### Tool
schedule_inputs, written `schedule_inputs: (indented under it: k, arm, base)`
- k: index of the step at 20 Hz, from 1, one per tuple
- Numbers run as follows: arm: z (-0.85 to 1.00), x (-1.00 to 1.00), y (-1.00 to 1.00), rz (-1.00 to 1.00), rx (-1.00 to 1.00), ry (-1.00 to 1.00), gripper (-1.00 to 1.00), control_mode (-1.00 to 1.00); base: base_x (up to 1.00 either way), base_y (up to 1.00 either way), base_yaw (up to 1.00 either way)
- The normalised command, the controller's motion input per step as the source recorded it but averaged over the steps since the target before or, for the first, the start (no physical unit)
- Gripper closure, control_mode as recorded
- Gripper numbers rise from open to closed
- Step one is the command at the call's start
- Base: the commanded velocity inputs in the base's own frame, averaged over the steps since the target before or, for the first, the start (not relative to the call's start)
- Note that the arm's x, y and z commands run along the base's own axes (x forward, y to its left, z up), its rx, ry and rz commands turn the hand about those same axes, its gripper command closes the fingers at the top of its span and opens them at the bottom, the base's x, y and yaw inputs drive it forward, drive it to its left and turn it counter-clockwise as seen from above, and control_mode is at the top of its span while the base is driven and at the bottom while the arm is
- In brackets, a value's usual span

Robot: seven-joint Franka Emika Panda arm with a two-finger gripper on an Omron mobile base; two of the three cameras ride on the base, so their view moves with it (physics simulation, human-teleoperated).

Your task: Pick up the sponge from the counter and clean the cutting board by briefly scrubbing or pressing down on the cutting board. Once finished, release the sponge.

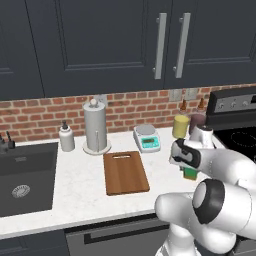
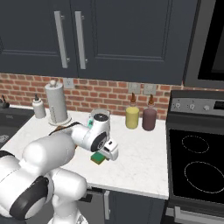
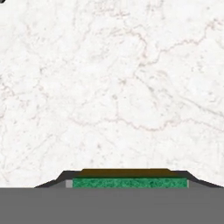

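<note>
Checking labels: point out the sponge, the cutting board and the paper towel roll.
sponge (image 2: 99,158): right base view, green top under the hand.
cutting board (image 1: 125,173): left base view, middle of the wood face.
paper towel roll (image 1: 96,128): left base view, side of the roll.

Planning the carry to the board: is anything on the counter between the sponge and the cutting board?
Nothing visible: the sponge, at the pincer, lies right of the cutting board, with bare counter between. The scale sits farther back.

brown grained cutting board (image 1: 125,173), white faintly marbled counter (image 1: 80,185), green-and-yellow sponge (image 2: 99,158) right of board, red brick wall (image 1: 40,116) behind.
</note>
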Motion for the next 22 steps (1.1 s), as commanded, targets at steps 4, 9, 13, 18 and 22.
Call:
schedule_inputs:
  k: [4, 9, 13, 18, 22]
  arm:
    - [-0.07, 0.16, -0.26, 0.0, 0.0, 0.0, 1.0, -1.0]
    - [-0.28, 0.2, -0.22, 0.0, 0.0, 0.0, 1.0, -1.0]
    - [-0.44, 0.08, -0.15, 0.0, 0.0, 0.0, 1.0, -1.0]
    - [-0.55, 0.03, -0.12, 0.0, 0.0, 0.0, 1.0, -1.0]
    - [-0.56, 0.06, -0.14, 0.0, 0.0, 0.0, 1.0, -1.0]
  base:
    - [0.0, 0.0, 0.0]
    - [0.0, 0.0, 0.0]
    - [0.0, 0.0, 0.0]
    - [0.0, 0.0, 0.0]
    - [0.0, 0.0, 0.0]
